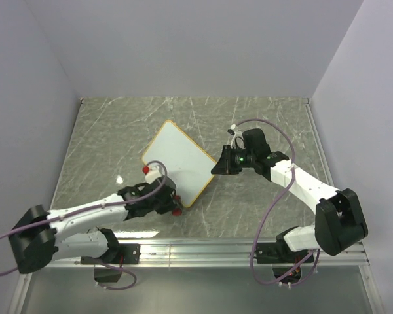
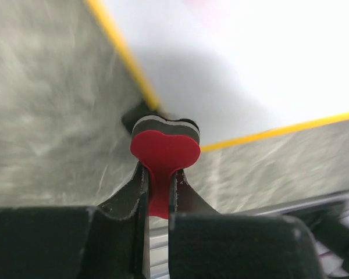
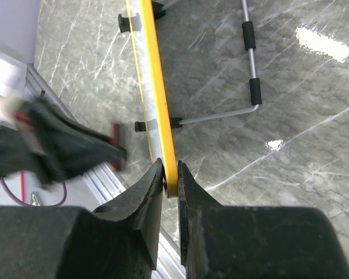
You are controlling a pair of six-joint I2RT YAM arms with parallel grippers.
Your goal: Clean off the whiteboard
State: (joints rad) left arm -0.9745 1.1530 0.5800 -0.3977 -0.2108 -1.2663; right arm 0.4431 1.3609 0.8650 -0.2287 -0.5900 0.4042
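Observation:
The whiteboard, white with a thin yellow frame, stands tilted mid-table; no scribbles show on it. My right gripper is shut on its right corner; the right wrist view shows the yellow frame edge pinched between the jaws. My left gripper is shut on the red-and-black eraser and holds it at the board's near lower edge, by a black foot. The eraser's red handle sits between the fingers.
The board's wire stand and black feet show behind it in the right wrist view. The metal rail runs along the table's near edge. Grey walls close in the left, back and right.

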